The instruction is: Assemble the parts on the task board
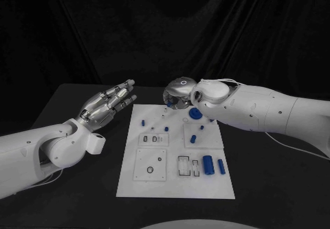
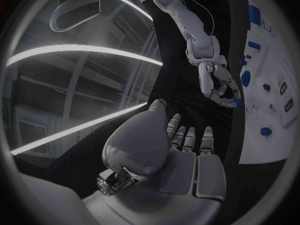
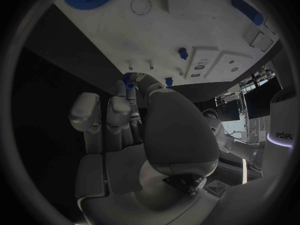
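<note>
Head view first: we see the white task board (image 1: pixel 175 152) lying flat on the black worktop (image 1: pixel 76 100), long way running away from us. Our right robot hand (image 1: pixel 180 95) hangs over the far end of the board, bent down at the wrist, so it is the nearer one to the work. A round blue gear (image 1: pixel 195 113) sits on the board just below that hand. Our left robot hand (image 1: pixel 110 102) floats beside the board's far left corner, fingers spread and holding nothing. Left wrist view next: our left robot hand (image 2: pixel 187 150) shows flat, open fingers (image 2: pixel 189 136), and across from it the right robot hand (image 2: pixel 219 85) curls its fingers with a small blue part (image 2: pixel 238 102) at the tips, close to the board's edge (image 2: pixel 250 150). Right wrist view last: the right robot hand (image 3: pixel 134 135) seems to pinch that small blue part (image 3: pixel 129 82) at its fingertips, with the board's far edge (image 3: pixel 119 35) just ahead. We think the part must go down onto the board.
</note>
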